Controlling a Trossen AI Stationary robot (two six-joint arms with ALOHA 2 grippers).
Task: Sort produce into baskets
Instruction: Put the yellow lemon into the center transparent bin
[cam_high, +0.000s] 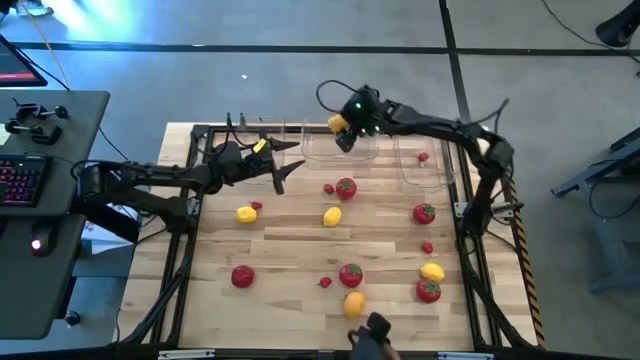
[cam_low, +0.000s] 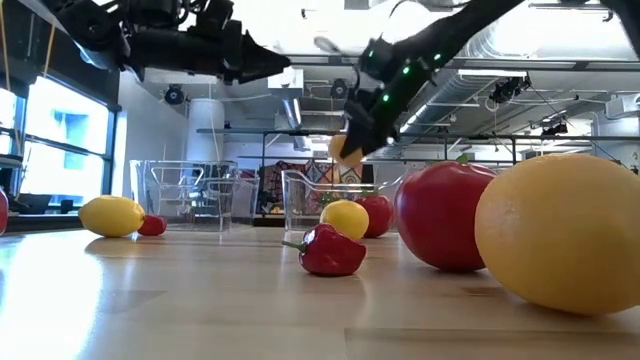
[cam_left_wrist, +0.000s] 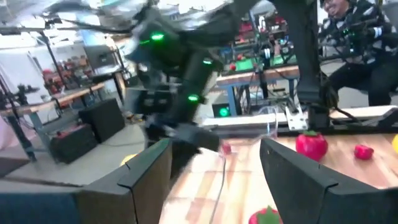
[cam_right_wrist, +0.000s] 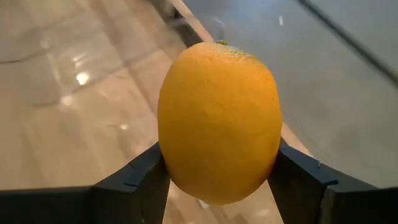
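- Above the middle bin (cam_high: 340, 150) at the far edge of the table (cam_high: 290, 250), the right end effector (cam_high: 342, 130) hung clenched on an orange citrus (cam_right_wrist: 217, 121), the fruit wedged between its two fingers (cam_right_wrist: 134, 180).
- Over the left bin (cam_high: 255, 155), the left end effector (cam_high: 285, 165) hovered with its fingers spread and nothing between them.
- Across the table lay loose produce: tomatoes (cam_high: 346, 187), yellow citrus (cam_high: 332, 216) and small red peppers (cam_high: 325, 283), all well apart from both end effectors.
- Inside the right bin (cam_high: 420, 165) sat one small red pepper (cam_high: 424, 157).
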